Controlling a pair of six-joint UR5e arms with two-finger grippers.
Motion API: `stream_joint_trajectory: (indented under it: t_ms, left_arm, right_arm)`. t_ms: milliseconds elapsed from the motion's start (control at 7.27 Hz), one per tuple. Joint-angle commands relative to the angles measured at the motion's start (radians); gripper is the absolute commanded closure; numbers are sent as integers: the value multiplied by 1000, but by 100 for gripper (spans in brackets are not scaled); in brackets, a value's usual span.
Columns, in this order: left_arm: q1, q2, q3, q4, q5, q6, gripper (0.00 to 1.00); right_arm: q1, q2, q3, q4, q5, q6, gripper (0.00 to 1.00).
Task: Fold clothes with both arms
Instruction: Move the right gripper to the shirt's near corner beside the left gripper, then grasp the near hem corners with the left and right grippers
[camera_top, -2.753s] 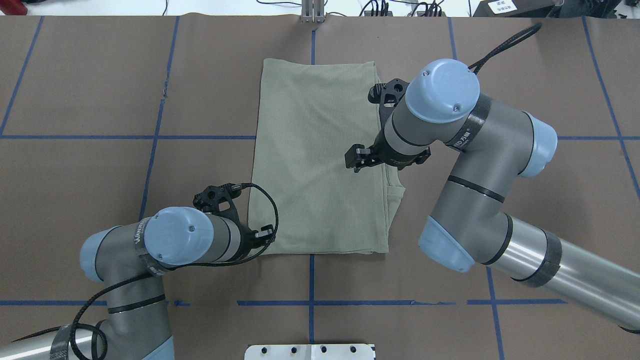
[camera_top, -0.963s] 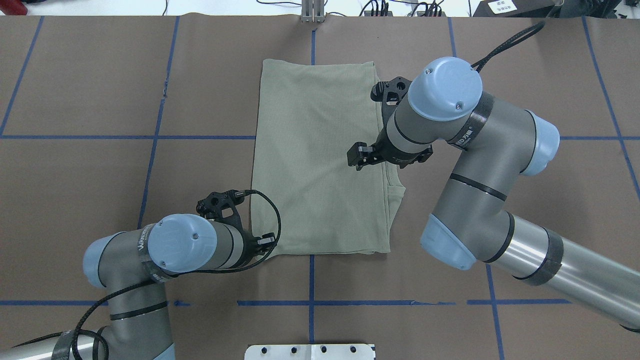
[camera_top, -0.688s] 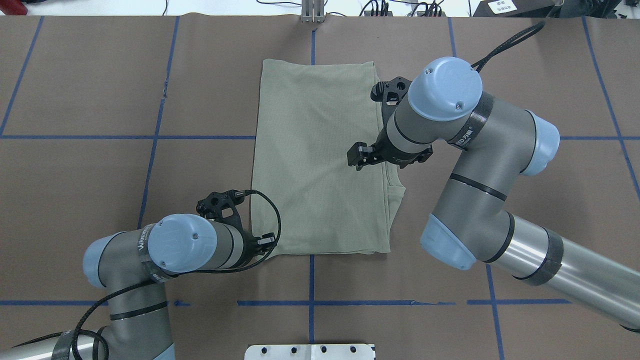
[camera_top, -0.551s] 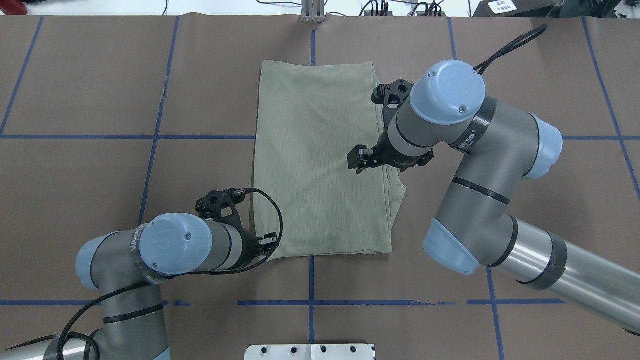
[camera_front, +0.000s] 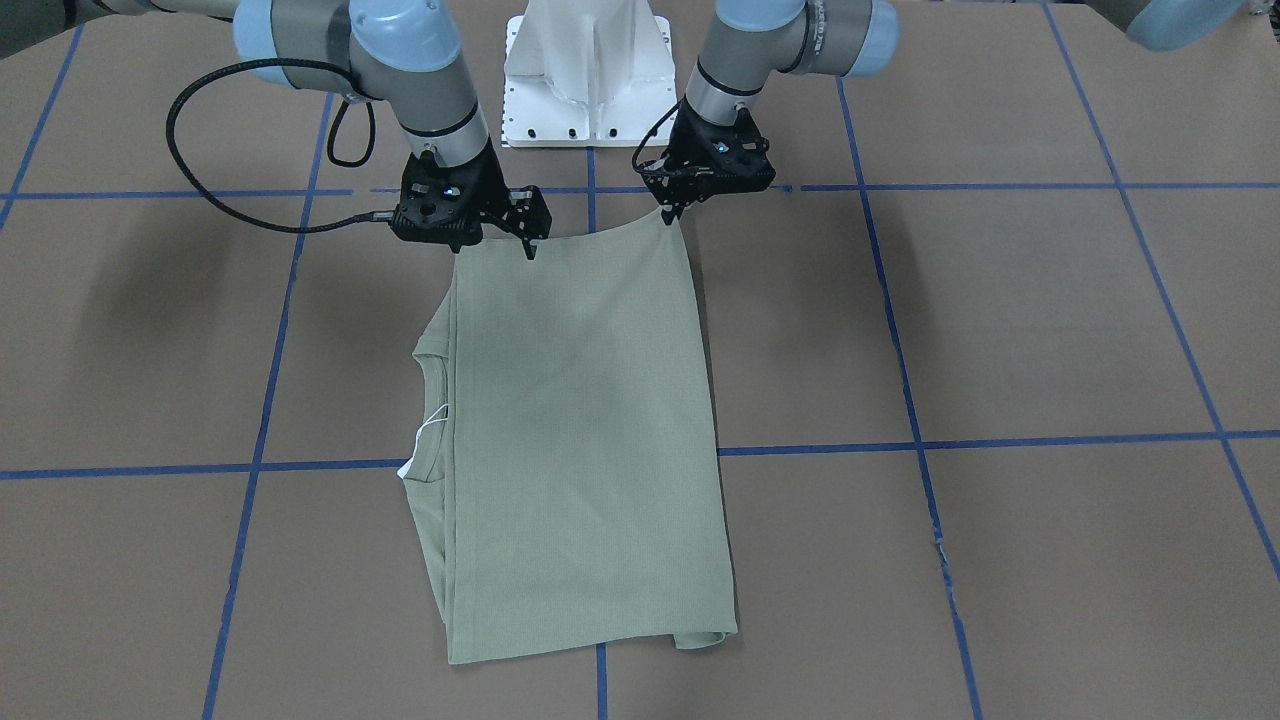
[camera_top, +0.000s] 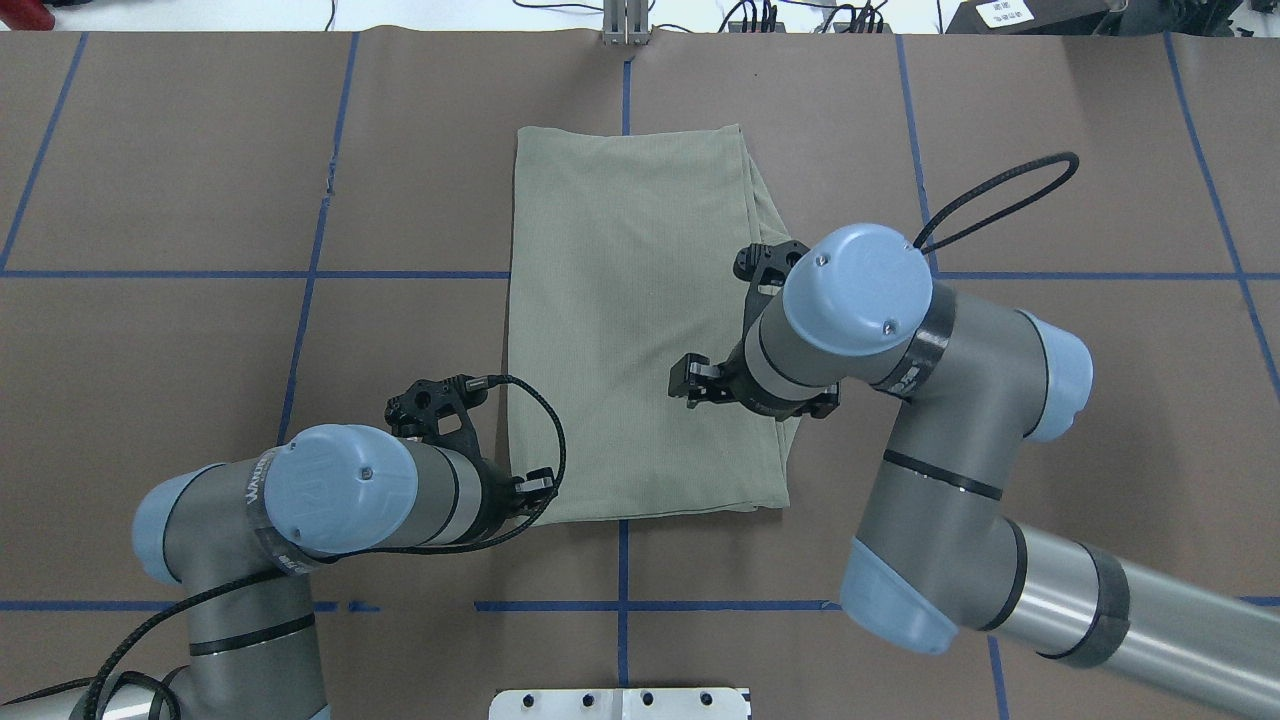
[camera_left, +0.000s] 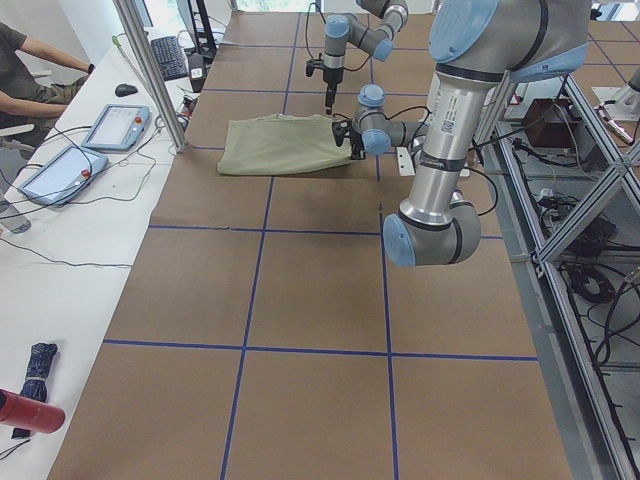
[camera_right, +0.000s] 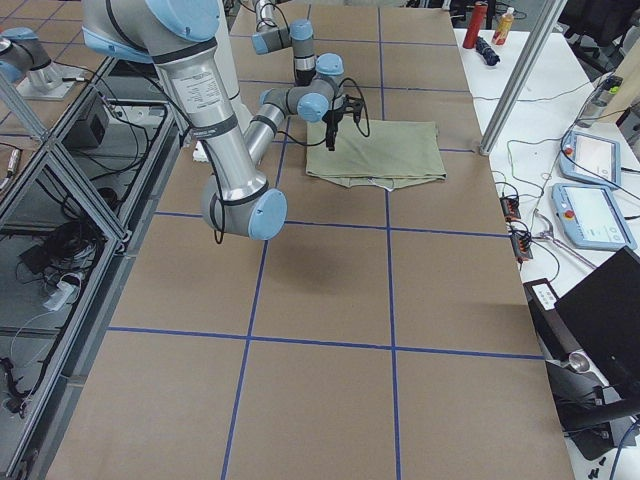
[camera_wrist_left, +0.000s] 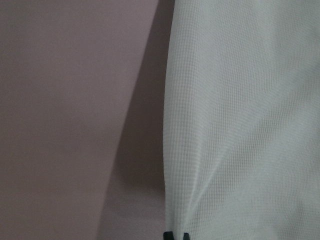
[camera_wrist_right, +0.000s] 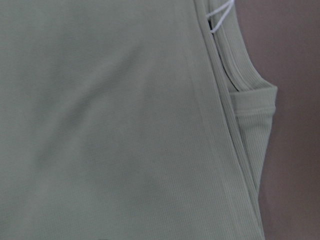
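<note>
The sage-green shirt (camera_front: 580, 420) lies folded lengthwise in a long strip on the brown table (camera_top: 630, 320). Its collar (camera_front: 425, 400) and white label loop (camera_wrist_right: 220, 12) show along one long edge. My left gripper (camera_front: 672, 213) is shut on the shirt's near corner on the robot's left side (camera_top: 533, 487). Its two fingertips (camera_wrist_left: 170, 235) pinch the cloth edge, which pulls up into a small peak. My right gripper (camera_top: 690, 380) hovers above the shirt near the collar side (camera_front: 528, 243). It looks open and holds nothing. Its wrist view shows mostly cloth (camera_wrist_right: 115, 125).
The white pedestal (camera_front: 590, 70) stands just behind the shirt's near edge. Blue tape lines (camera_top: 300, 274) grid the brown table cover. A metal post (camera_top: 625, 20) stands at the far edge. A side desk with tablets (camera_left: 115, 125) and a seated person (camera_left: 30, 60) is beyond.
My right arm has swung toward the robot along the shirt's collar side. My left arm has drawn back slightly with the corner, and the shirt has shifted a little.
</note>
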Motion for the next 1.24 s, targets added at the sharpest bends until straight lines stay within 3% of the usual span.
stream_joint_trajectory:
  t_ms: [0, 1101]
  left_arm:
    - [1, -1, 1, 0, 0, 2, 100]
    - [1, -3, 7, -4, 0, 5, 100]
  right_arm:
    - [-98, -41, 4, 0, -84, 270, 0]
    - [-123, -33, -70, 3, -92, 285, 0]
